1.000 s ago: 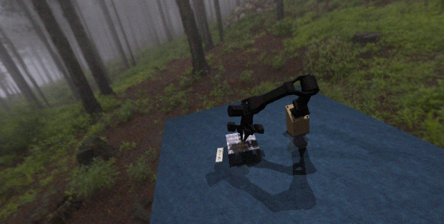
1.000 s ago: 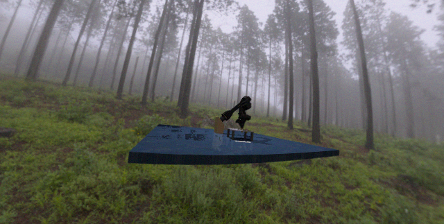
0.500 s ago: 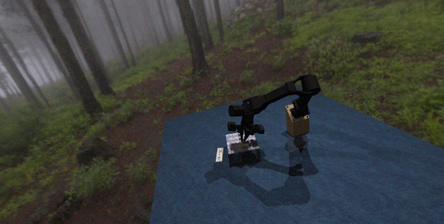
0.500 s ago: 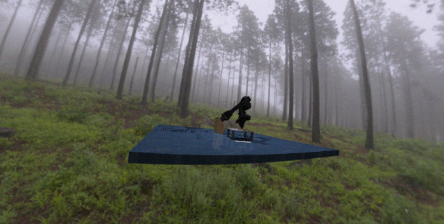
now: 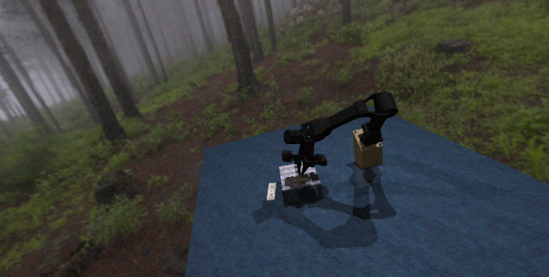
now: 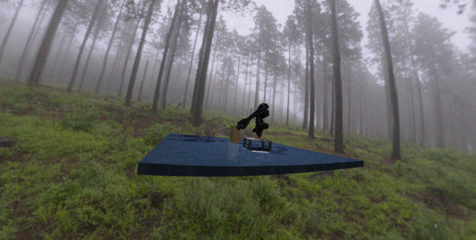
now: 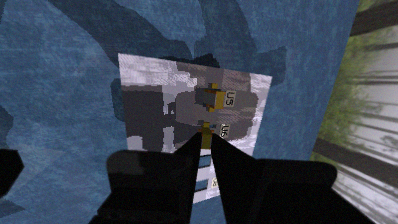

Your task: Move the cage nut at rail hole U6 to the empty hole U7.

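One broad blue table bears everything. Above it reaches the black six-joint arm, out from a tan block to a pale metal rail plate raised on dark supports. The arm's black two-fingered gripper points down at the plate, its tips drawn nearly together and clamped on the small yellow cage nut beside the U6 label.

In the wrist view the holes run in a line from top to bottom, while the fingers pinch from left and right, so the coming shift should go across the pinch, along the row. The nut's longer side appears to follow that row. The other yellow nut, at U5, lies just above; the first dark rectangular opening below the held nut is probably U7. The move therefore wants to head away from U5. Whether the held nut is fully free of U6, I cannot tell; dragging it could catch a wing.
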